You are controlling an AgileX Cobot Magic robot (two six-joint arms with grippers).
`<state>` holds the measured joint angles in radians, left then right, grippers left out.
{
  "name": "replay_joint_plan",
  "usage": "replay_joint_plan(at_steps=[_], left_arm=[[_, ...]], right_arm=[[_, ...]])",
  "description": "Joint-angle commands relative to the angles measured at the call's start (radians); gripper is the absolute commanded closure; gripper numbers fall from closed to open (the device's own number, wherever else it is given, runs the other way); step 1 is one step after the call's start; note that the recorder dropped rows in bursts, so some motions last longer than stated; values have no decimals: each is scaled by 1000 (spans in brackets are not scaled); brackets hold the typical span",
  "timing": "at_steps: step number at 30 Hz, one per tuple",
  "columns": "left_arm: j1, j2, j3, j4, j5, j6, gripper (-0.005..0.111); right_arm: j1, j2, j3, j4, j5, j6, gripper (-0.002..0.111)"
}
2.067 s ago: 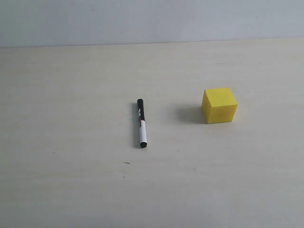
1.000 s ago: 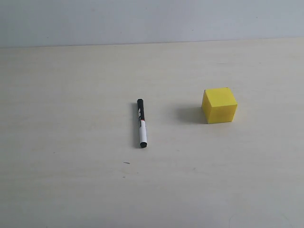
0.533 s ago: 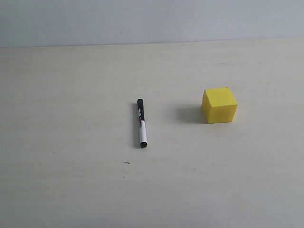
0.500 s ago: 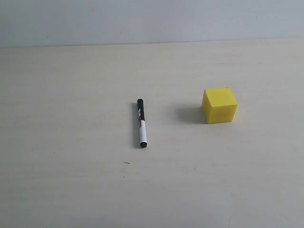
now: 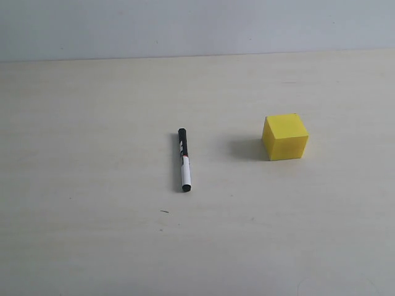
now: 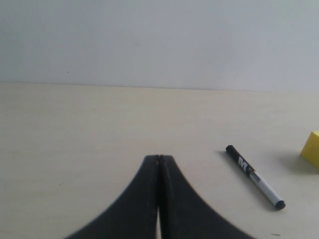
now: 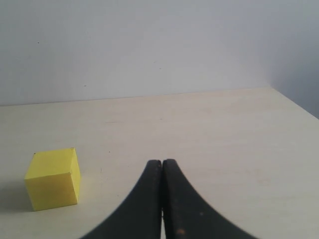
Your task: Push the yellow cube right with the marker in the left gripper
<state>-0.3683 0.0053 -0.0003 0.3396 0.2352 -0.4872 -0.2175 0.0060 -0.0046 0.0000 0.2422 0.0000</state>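
Observation:
The marker (image 5: 184, 160) lies flat on the pale table, black cap pointing away, white barrel toward the front; it also shows in the left wrist view (image 6: 254, 176). The yellow cube (image 5: 285, 136) sits to the marker's right, apart from it; it appears in the right wrist view (image 7: 53, 179) and as a corner at the edge of the left wrist view (image 6: 312, 149). My left gripper (image 6: 159, 158) is shut and holds nothing, well short of the marker. My right gripper (image 7: 162, 162) is shut and empty too. Neither gripper shows in the exterior view.
The pale wooden table (image 5: 92, 123) ends at a grey-white wall (image 5: 197, 24) at the back. In the right wrist view the table's edge (image 7: 294, 102) runs along one side.

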Motion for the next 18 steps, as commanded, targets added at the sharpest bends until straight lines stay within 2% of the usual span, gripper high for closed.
replay_joint_plan(at_steps=[1,18], left_arm=[[3,-5,0,31,27,82,107],[3,-5,0,31,32,96,107]], right_arm=[[-4,-3,5,0,-7,0,108],[-4,-3,5,0,-7,0,108]])
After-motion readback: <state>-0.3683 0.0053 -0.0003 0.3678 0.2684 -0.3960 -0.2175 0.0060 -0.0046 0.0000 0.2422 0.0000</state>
